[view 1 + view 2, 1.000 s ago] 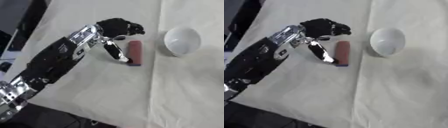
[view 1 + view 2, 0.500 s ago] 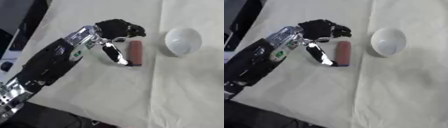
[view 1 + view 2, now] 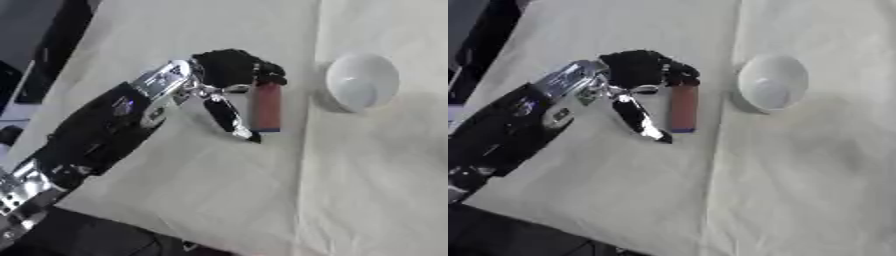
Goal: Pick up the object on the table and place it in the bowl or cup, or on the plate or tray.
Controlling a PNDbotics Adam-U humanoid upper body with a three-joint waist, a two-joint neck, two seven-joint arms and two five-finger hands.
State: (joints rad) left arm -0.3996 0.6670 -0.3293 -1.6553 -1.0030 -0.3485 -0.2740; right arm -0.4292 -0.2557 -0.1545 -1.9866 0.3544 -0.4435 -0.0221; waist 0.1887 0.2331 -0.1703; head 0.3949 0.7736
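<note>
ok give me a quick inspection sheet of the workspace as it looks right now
surface: table under a cream cloth, with a fold line running down it.
job's things: reddish stick-shaped object lying flat; white bowl to its right, apart from it, holding nothing.
clutter: nothing seen.
hands: left hand over the object's far end, fingers curled at its top, thumb alongside it; right hand not in view.
cables: nothing seen.
surroundings: dark floor and dark shapes past the table's left edge.

cloth-draped table [image 3: 219, 190], place unclear

A cream cloth [image 3: 219, 190] covers the table.
</note>
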